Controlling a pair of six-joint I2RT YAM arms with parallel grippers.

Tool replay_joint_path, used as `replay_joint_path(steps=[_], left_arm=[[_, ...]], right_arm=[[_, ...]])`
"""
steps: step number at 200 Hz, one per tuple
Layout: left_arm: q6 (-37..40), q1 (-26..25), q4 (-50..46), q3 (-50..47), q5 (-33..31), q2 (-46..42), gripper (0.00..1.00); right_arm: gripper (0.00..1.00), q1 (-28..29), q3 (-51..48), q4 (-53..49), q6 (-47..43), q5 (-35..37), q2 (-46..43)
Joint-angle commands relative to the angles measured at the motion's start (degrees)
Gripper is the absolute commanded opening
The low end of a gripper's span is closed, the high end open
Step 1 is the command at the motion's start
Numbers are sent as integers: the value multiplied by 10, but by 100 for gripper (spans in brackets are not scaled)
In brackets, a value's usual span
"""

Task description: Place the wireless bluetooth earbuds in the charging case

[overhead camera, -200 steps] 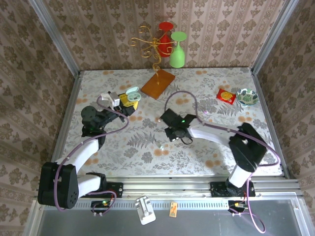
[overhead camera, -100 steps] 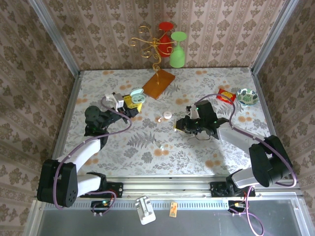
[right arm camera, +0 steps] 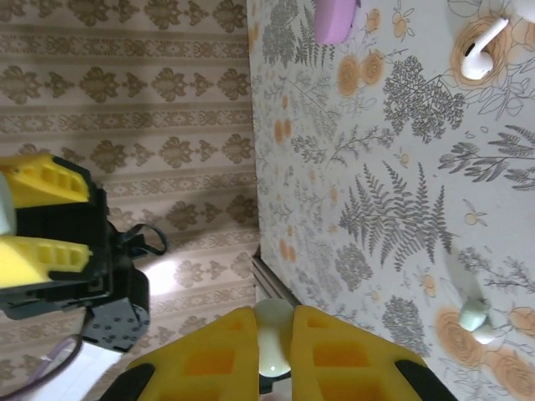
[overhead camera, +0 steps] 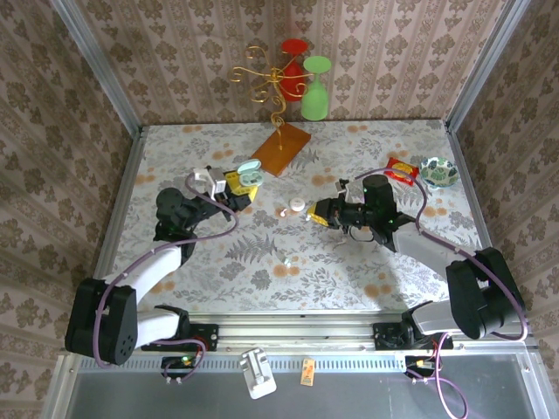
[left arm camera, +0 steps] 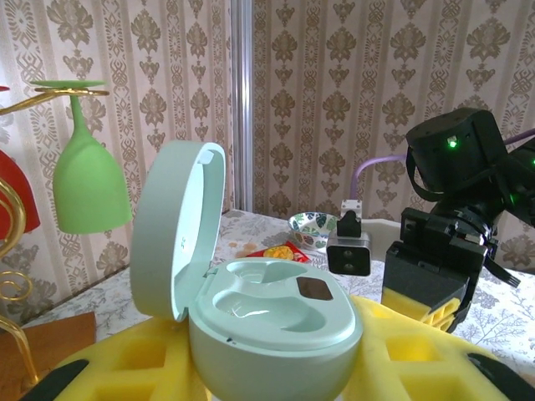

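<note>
my right gripper is clamped on 1 whitish earbud, pointed toward the open mint charging case, which my left gripper pinches between its yellow pads. to seat it well, i would line the bud over a well, lower it slowly and hold the case steady. a white bud and a pale bud lie loose on the floral table; the pads hide most of the held bud, so i cannot tell its orientation.
</note>
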Motion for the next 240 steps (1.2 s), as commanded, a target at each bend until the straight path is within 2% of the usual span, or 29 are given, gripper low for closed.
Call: replay_joint_path(steps=[1, 54, 121, 177, 222, 225, 240], left_arm=[[14, -8, 21, 10, -3, 5, 32], [20, -24, 32, 10, -8, 25, 32], [59, -58, 73, 9, -29, 72, 31], [85, -80, 77, 21, -39, 105, 29], [83, -80, 88, 34, -44, 118, 30], [83, -95, 90, 34, -45, 120, 29], [79, -100, 100, 38, -46, 127, 29]], right_arm=[[13, -4, -4, 20, 63, -1, -18], [13, -2, 21, -5, 74, 14, -37], [13, 40, 103, -23, 31, 57, -68], [13, 80, 206, -51, -18, 74, -20], [14, 91, 251, -78, -43, 74, 9], [13, 93, 253, -79, -45, 73, 9], [14, 100, 261, -85, -52, 73, 30]])
